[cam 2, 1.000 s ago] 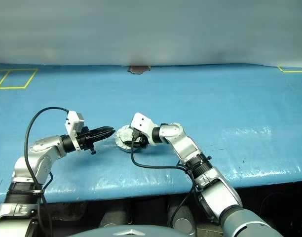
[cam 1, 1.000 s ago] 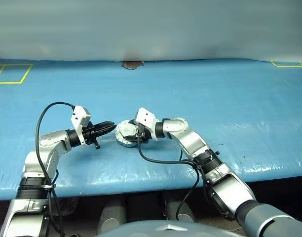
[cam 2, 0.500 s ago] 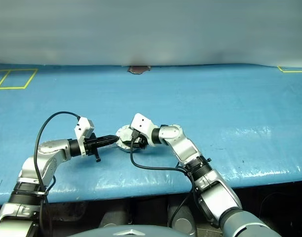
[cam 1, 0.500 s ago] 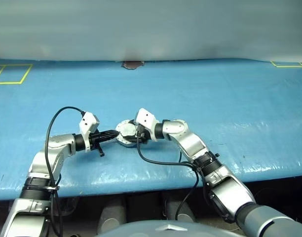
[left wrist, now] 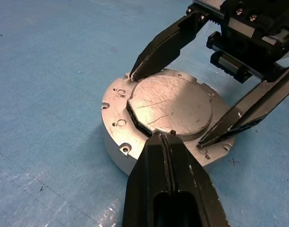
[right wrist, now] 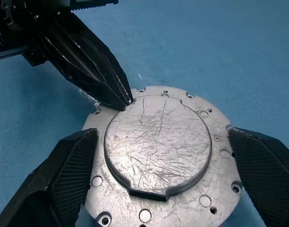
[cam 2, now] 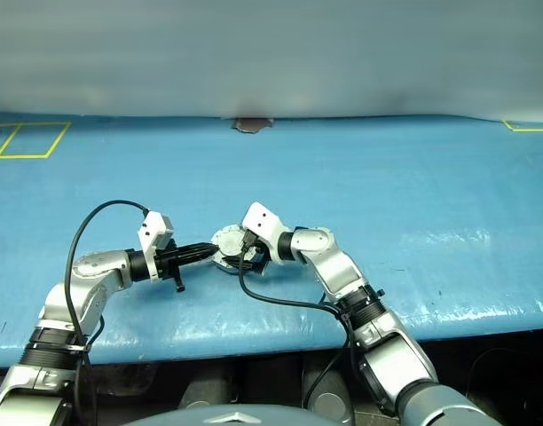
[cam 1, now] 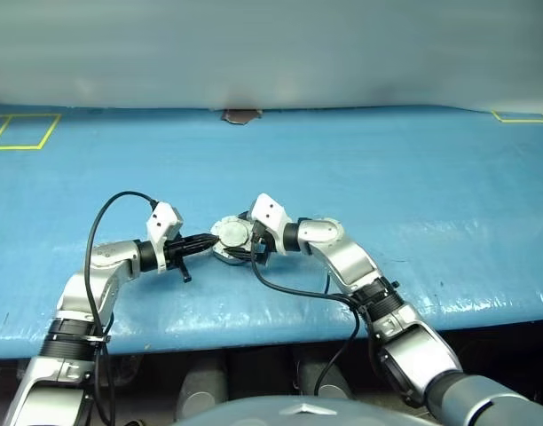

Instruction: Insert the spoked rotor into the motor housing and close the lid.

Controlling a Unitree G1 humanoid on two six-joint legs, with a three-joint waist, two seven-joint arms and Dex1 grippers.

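Observation:
The motor housing (left wrist: pixel 117 124), a round metal body with a drilled flange, sits on the blue table just in front of me. The lid (left wrist: pixel 173 105), plain scratched grey face up, lies in its recess, with a dark gap along one edge. My left gripper (left wrist: pixel 164 137) is shut, its tip against the lid's rim. My right gripper (cam 1: pixel 240 241) is open, one finger (right wrist: pixel 71 165) on each side of the lid, resting over the flange. The spoked rotor is hidden.
The table is covered by a blue sheet (cam 1: pixel 387 177). Yellow tape rectangles mark its back left (cam 1: pixel 19 131) and back right (cam 1: pixel 520 116) corners, and a brown patch (cam 1: pixel 240 115) sits at the far edge. The front edge (cam 1: pixel 254 333) runs close below both arms.
My left gripper has come down and to the right, until its tip met the housing. The right hand stayed at the housing, its fingers now spread wider.

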